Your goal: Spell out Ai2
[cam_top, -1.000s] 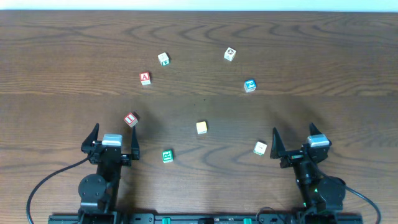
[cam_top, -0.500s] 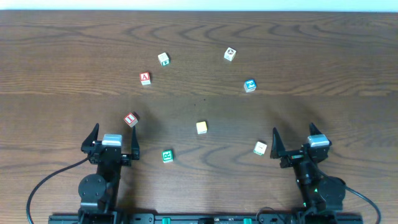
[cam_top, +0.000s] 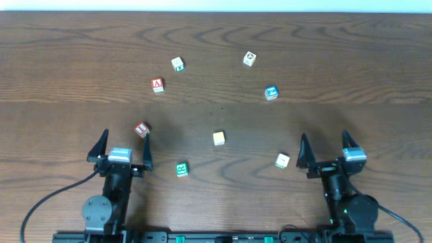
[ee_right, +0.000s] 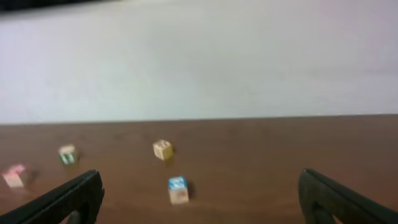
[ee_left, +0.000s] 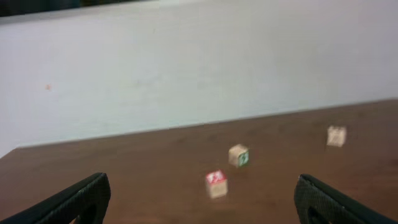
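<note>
Several small letter blocks lie scattered on the wooden table [cam_top: 351, 61]. A red A block [cam_top: 157, 85] sits left of centre and shows in the left wrist view [ee_left: 216, 183]. A blue-faced block [cam_top: 271, 92] sits to the right and shows in the right wrist view [ee_right: 178, 189]. A red-faced block [cam_top: 142, 129] lies just ahead of my left gripper [cam_top: 123, 144], which is open and empty [ee_left: 202, 198]. My right gripper [cam_top: 325, 144] is open and empty [ee_right: 199, 194], with a white block [cam_top: 282, 160] to its left.
A green-and-white block [cam_top: 177, 64] and a white block [cam_top: 250, 59] lie at the back. A yellow block [cam_top: 219, 138] and a green block [cam_top: 181, 169] lie between the two arms. A pale wall stands beyond the table's far edge.
Both grippers have shifted slightly, the left a little forward, the right a little to the right. No block has moved.
</note>
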You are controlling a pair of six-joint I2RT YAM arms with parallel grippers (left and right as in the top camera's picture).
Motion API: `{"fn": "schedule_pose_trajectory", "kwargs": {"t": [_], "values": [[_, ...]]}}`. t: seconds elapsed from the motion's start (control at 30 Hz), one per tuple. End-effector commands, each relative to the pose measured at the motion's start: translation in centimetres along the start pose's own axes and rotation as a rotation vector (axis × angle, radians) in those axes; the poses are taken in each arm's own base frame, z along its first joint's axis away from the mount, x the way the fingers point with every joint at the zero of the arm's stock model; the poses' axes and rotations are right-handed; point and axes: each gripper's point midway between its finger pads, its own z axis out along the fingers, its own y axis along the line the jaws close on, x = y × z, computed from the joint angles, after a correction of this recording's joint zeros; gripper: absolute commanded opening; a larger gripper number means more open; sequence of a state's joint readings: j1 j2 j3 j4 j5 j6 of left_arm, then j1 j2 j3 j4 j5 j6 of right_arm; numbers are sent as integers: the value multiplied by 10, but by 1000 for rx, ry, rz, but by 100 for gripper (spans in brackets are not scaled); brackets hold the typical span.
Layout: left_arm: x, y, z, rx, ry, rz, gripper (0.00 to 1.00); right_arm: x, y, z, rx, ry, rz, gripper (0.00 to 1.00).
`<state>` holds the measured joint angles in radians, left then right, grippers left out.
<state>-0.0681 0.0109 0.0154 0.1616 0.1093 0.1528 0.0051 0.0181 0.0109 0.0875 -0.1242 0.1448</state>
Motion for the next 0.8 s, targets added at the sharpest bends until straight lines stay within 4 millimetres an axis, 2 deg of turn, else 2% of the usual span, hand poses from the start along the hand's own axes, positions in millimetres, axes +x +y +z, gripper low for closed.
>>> {"fn": "schedule_pose_trajectory", "kwargs": {"t": [0.0, 0.1, 0.27, 0.33, 0.4, 0.53, 0.63, 0.7, 0.77], "values": [[-50, -4, -7, 43, -105, -94, 95, -25, 11, -3, -49, -45, 99, 99], [-101, 0, -20, 39, -198, -88, 95, -63, 20, -10, -80, -118, 86, 99], [-203, 7, -63, 22, -402, -38, 95, -144, 33, -36, -94, -258, 66, 99], [-233, 9, -77, 20, -408, -38, 95, -171, 31, -46, -56, -276, 70, 99], [-252, 11, -82, 19, -376, -41, 95, -194, 27, -53, -9, -265, 79, 99], [-289, 14, -77, 23, -274, -49, 95, -229, 24, -57, 58, -192, 92, 99], [-312, 18, -57, 28, -148, -59, 95, -251, 26, -45, 81, -77, 101, 99], [-317, 19, -37, 33, -33, -68, 95, -256, 25, -34, 101, 20, 108, 99], [-314, 21, -16, 36, 78, -76, 95, -252, 23, -20, 124, 132, 117, 99]]}}
